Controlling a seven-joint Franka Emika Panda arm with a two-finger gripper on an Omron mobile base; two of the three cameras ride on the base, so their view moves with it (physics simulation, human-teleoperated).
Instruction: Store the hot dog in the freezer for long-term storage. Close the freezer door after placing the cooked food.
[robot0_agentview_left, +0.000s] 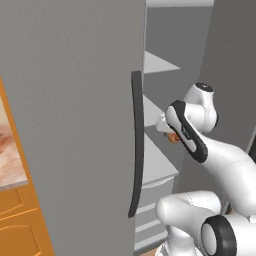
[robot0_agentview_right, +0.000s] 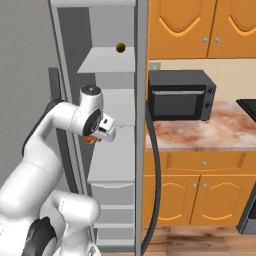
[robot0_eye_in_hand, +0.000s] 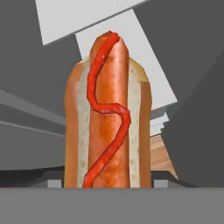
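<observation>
The hot dog (robot0_eye_in_hand: 107, 109), a reddish sausage with a red squiggle in a tan bun, stands upright between my fingers in the hand view. My gripper (robot0_agentview_right: 94, 137) is shut on the hot dog (robot0_agentview_right: 90, 139) at the open front of the freezer (robot0_agentview_right: 112, 107), just above a pale middle shelf (robot0_agentview_right: 112, 167). From the left, the gripper (robot0_agentview_left: 167, 131) and the hot dog (robot0_agentview_left: 173, 137) sit at the shelf edge (robot0_agentview_left: 160, 167). The freezer door (robot0_agentview_right: 141, 150) stands open, edge-on with its dark handle (robot0_agentview_right: 156, 175). Its inner face (robot0_agentview_left: 230, 75) is to my right.
A small round olive-yellow item (robot0_agentview_right: 120, 47) lies on the top shelf. Drawers (robot0_agentview_right: 112, 195) fill the freezer's bottom. The wider grey door (robot0_agentview_left: 75, 125) is shut on the left, with its dark handle (robot0_agentview_left: 136, 145). A black microwave (robot0_agentview_right: 180, 95) stands on the counter (robot0_agentview_right: 200, 135) beyond the open door.
</observation>
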